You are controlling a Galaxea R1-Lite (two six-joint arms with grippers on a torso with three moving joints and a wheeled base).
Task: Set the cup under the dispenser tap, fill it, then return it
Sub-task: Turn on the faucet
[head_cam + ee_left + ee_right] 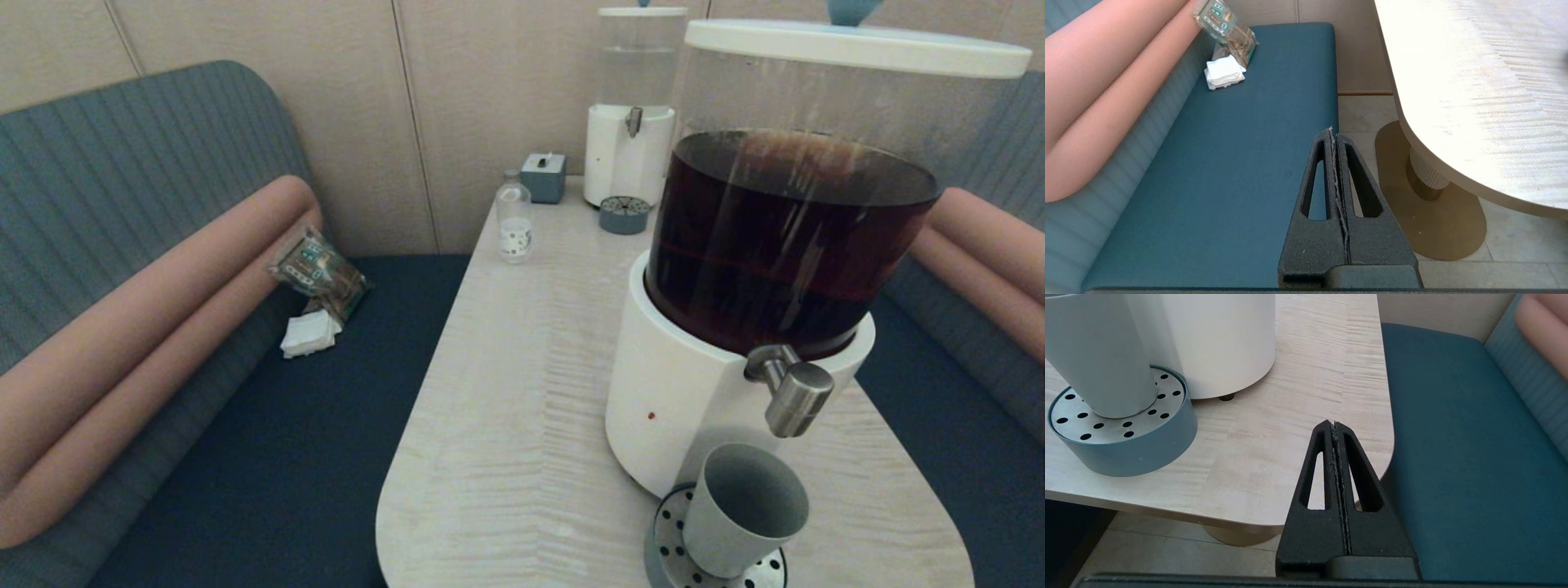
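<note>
The grey cup (744, 508) stands upright on a perforated drip tray (665, 543) at the table's near right. Directly above it juts the brushed-steel dispenser tap (793, 396) of the large white-based dispenser (678, 408) holding dark brown liquid. The cup looks empty inside. The right wrist view shows the cup (1098, 355) on the drip tray (1126, 449) beside the white base. My right gripper (1334, 424) is shut and empty, low off the table's near right corner. My left gripper (1332, 131) is shut and empty, low over the bench seat left of the table. Neither arm shows in the head view.
A smaller clear-liquid dispenser (633, 122) with its own drip tray (624, 215) stands at the table's far end. A small clear bottle (514, 220) and a grey tissue box (544, 175) stand nearby. A packet (318, 269) and napkins (310, 333) lie on the left bench.
</note>
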